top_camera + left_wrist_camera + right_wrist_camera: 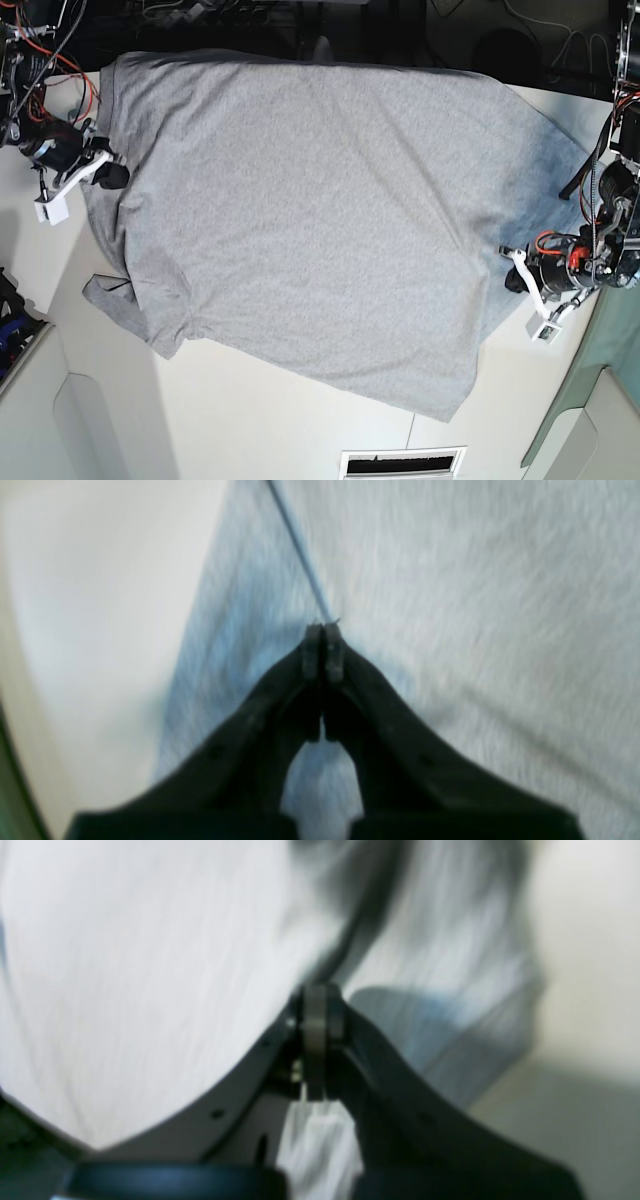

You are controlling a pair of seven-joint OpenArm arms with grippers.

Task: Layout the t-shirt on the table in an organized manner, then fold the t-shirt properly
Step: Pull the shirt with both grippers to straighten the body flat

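- The t-shirt (310,220) lies spread wide over the white counter (250,420), grey side up, and no print shows on it in the view from above.
- It covers most of the upper part of the counter; its top edge reaches the dark back edge, and one corner hangs toward the front, near a small slot (402,463) in the counter.
- The cloth is mostly flat, with soft wrinkles running across it. At the left side of the base view a sleeve (110,295) is bunched and partly folded under.
- The left hand (322,630) is clenched on the t-shirt (450,605): its two black fingers (334,652) meet at the tips, and a thin ridge of cloth runs away from them. In the base view this hand (512,262) is at the right edge of the shirt.
- The right hand (320,995) is also clenched on the t-shirt (125,980); a strip of pale cloth shows between the fingers (315,1040) lower down. In the base view this hand (112,172) is at the left edge of the shirt, near the bunched sleeve.
- Both wrist pictures are blurred, so the exact part of the cloth in each hand is not clear.
- The two hands are well apart, on opposite sides of the shirt.
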